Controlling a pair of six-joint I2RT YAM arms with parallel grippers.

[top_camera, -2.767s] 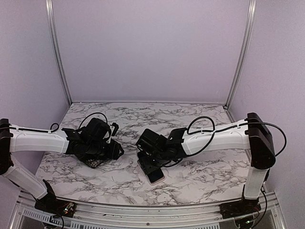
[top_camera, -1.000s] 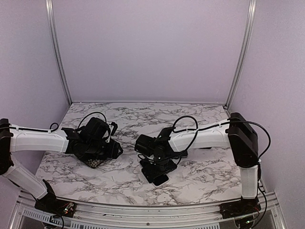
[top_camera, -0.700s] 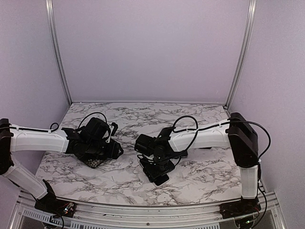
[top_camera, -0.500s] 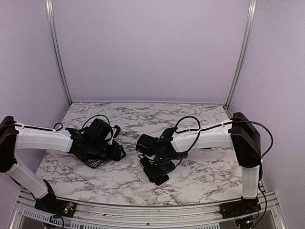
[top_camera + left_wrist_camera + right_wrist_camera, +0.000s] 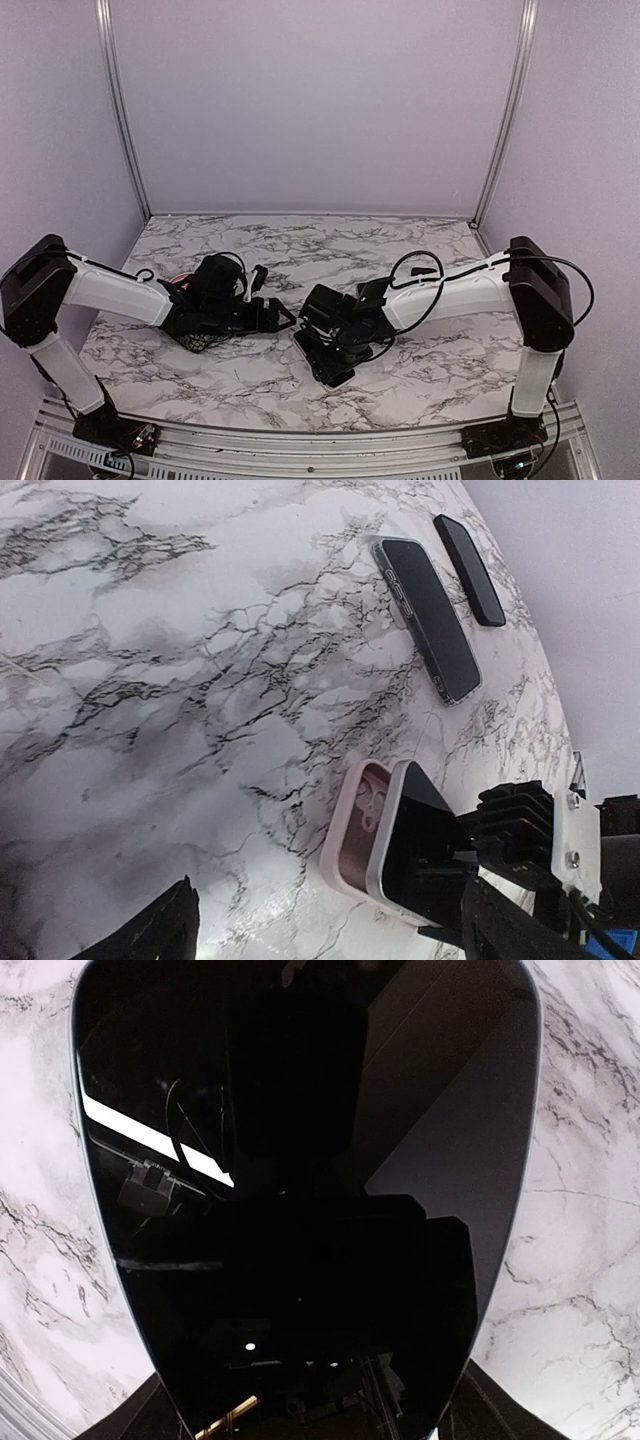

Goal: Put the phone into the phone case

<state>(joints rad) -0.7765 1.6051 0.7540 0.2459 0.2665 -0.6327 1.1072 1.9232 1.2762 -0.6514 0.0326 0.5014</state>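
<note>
Gripping the phone [image 5: 420, 845] in the right fingers [image 5: 490, 1405], tilted against the pink phone case [image 5: 350, 835] on the table [image 5: 150, 680], lower centre. Hovering with left fingers [image 5: 150, 935] spread wide.

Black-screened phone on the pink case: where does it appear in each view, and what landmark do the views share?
Top external: black-screened phone sits just below centre.
Left wrist: lower right, tilted on the pink case.
Right wrist: its screen fills the frame.
Shared landmark: white marble table.
</note>
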